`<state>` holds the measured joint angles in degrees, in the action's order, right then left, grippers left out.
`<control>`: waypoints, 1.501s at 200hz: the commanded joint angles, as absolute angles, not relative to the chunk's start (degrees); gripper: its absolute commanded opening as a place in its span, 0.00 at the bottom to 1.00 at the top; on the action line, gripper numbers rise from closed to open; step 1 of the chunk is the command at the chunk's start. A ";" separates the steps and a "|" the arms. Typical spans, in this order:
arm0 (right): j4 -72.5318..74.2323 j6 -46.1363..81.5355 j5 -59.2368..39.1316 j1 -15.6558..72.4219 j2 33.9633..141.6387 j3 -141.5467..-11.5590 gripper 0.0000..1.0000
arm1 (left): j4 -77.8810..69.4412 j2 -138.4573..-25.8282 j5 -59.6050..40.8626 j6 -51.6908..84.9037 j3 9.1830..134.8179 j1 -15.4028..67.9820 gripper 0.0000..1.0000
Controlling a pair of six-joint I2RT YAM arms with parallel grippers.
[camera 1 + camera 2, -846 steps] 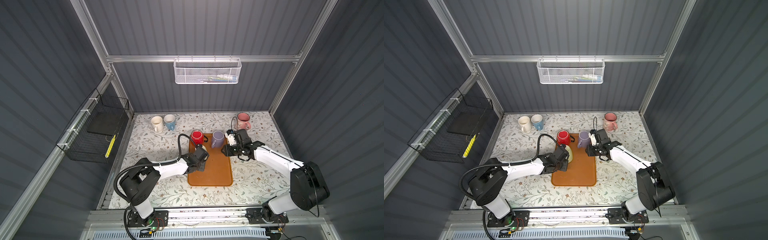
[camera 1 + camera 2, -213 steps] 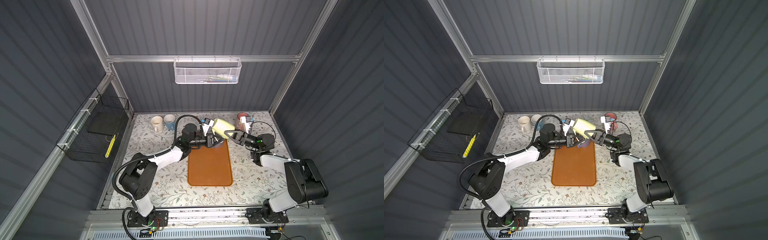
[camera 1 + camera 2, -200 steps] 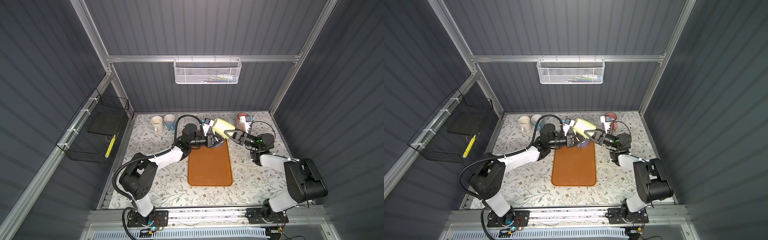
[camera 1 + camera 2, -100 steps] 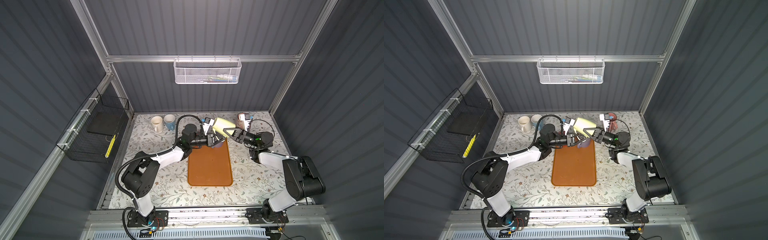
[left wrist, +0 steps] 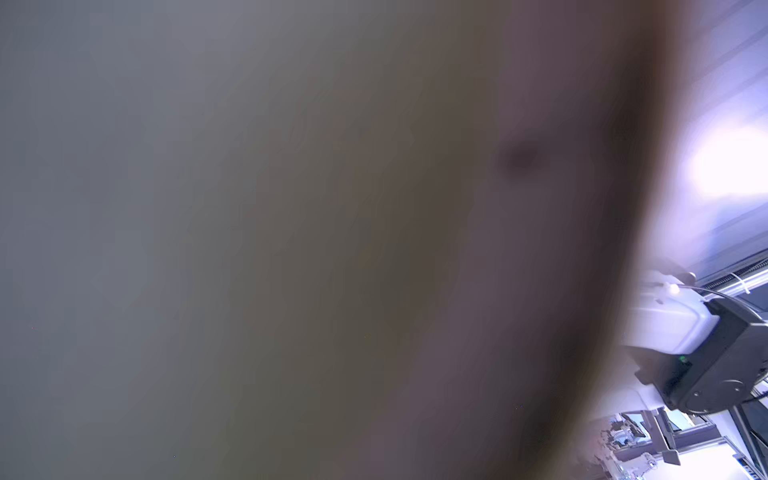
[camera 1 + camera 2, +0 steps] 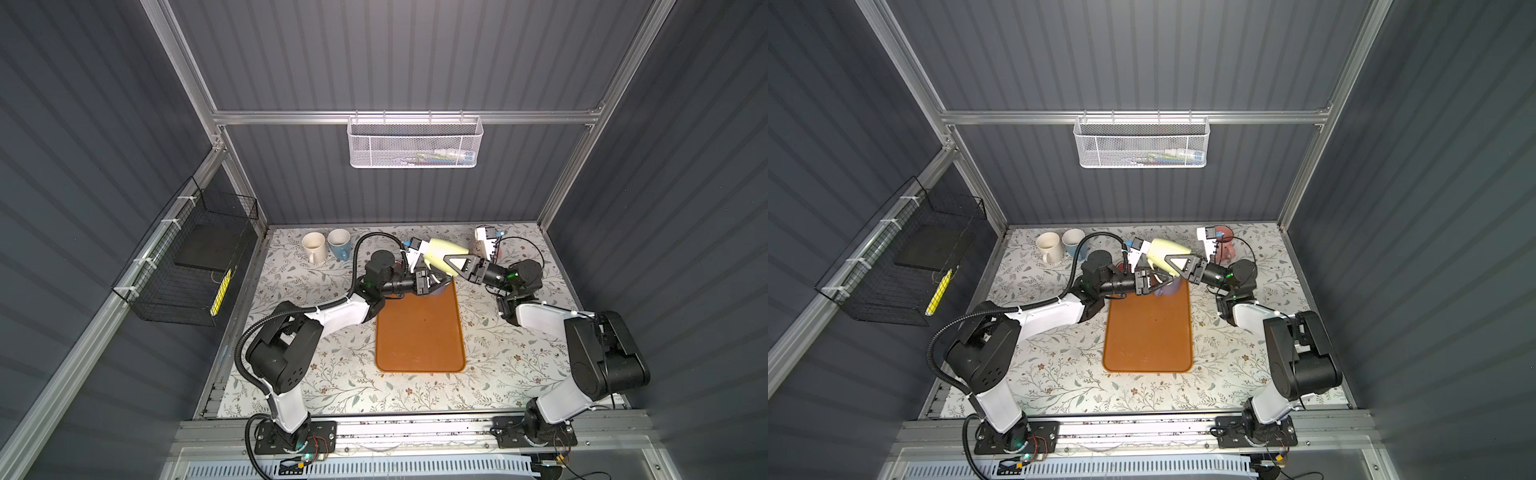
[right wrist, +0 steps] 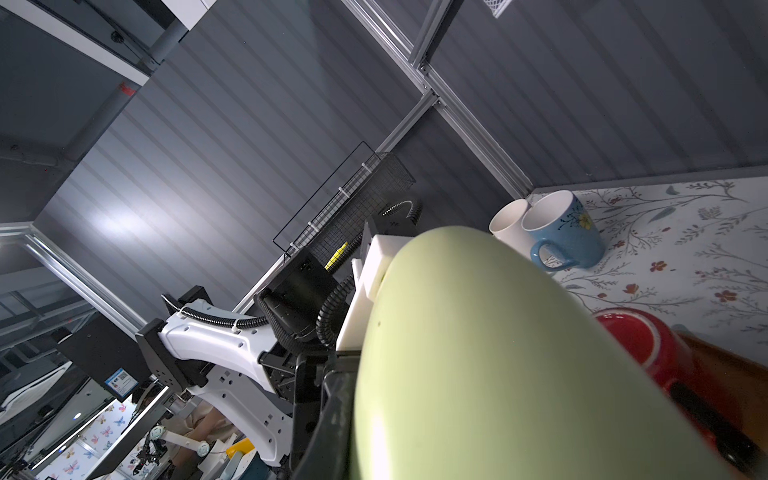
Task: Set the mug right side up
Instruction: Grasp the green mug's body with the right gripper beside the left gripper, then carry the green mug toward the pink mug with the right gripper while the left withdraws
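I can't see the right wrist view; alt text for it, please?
A pale green mug fills the near foreground, right against the camera. Behind it are the left arm, a cream mug and a blue mug upright on the floral tabletop, and a red mug.

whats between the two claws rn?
The pale green ceramic mug, up off the table and tilted. It shows in both top views.

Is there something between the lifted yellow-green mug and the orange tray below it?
Yes. A purple mug stands on the orange tray's far end, roughly under the yellow-green mug, and the left gripper reaches in there too.
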<state>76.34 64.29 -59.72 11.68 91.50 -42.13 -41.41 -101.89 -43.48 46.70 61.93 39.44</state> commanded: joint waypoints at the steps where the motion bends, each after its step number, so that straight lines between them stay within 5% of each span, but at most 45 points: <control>1: 70.90 60.73 -56.81 11.60 91.89 -43.06 0.00 | -43.06 -101.85 -43.56 43.45 60.95 40.17 0.34; 76: 48.83 48.61 -52.16 9.85 87.22 -40.69 0.00 | -32.89 -98.22 -39.98 36.08 59.98 39.99 0.44; 127: 39.90 43.59 -49.89 9.50 85.70 -40.11 0.00 | -29.50 -96.76 -36.87 34.20 59.41 39.90 0.61; 226: -4.06 21.46 -43.37 6.05 73.57 -49.96 0.00 | -6.75 -91.32 -22.13 18.33 64.40 39.29 0.61; 300: -38.05 4.63 -27.89 3.79 77.08 -66.63 0.00 | 2.42 -89.43 -10.93 9.41 66.09 39.29 0.61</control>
<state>-26.85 11.70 -34.04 4.21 76.07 -62.96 -1.76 -92.01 -15.14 13.85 64.86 39.66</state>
